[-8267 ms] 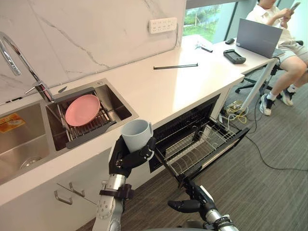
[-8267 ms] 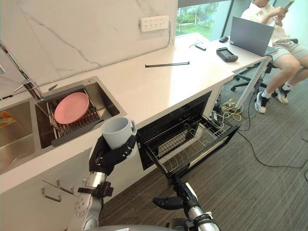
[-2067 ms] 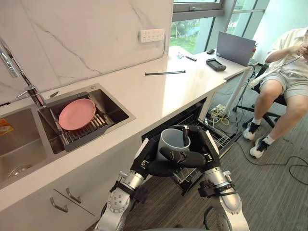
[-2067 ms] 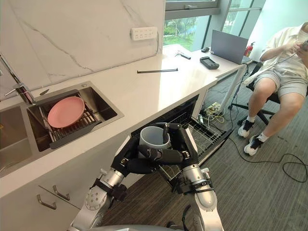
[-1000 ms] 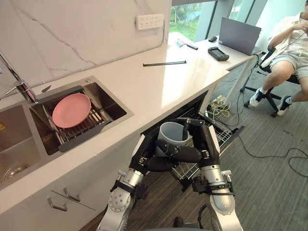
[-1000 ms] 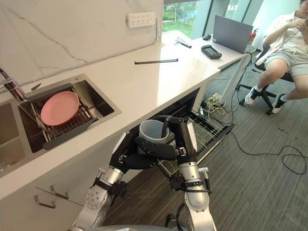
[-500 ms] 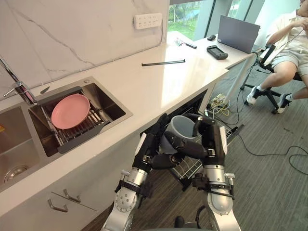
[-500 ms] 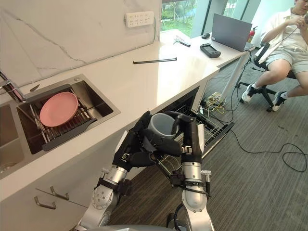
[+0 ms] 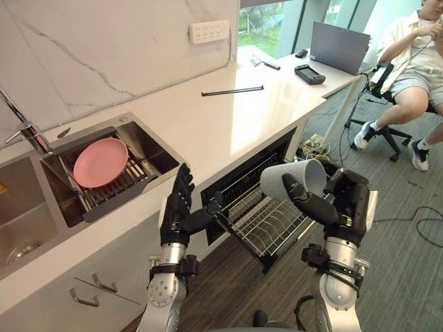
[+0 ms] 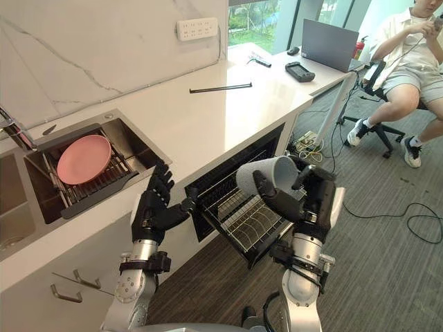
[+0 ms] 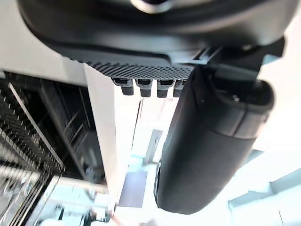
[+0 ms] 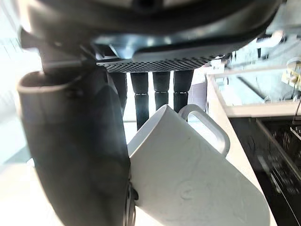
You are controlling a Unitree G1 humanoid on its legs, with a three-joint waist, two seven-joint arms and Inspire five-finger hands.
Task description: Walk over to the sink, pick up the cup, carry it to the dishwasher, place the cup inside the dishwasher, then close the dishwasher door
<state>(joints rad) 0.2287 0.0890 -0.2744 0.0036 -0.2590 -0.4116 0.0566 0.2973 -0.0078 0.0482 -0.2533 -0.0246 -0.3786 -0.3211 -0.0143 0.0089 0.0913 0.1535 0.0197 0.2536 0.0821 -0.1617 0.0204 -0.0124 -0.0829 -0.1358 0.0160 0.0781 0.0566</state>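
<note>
Above the pulled-out dishwasher rack [image 9: 266, 225], clear of its wires, the one grey cup [image 9: 291, 178] hangs tipped over on its side. The right hand [image 9: 342, 204] grasps it, with fingers curled round the body and the thumb laid across its side; in the right wrist view the cup's handle [image 12: 209, 129] sits close to the fingers.

Just beside the rack, at its corner nearest the sink, the left hand [image 9: 176, 211] stands released with fingers straight and spread, holding nothing. Its thumb comes close to the rack's edge, and whether they touch cannot be told.

Behind the rack the dishwasher [image 9: 242, 181] is open under the white counter [image 9: 201, 128]. Along the counter, well apart from the rack on the left hand's side, the sink [image 9: 154, 153] holds one pink plate [image 9: 100, 161] on a drain grid, with one tap [image 9: 24, 124] at its back. Beyond the rack one thin black rod [image 9: 232, 90] lies on the counter, under a white socket strip [image 9: 208, 31] on the marble wall. Farther off stand one laptop [image 9: 339, 47] and one black device [image 9: 309, 73], and one person [image 9: 415, 48] sits on a chair. A tangle of cables [image 9: 315, 146] lies on the floor past the rack's far end. Two cabinet handles [image 9: 84, 299] show below the sink.
</note>
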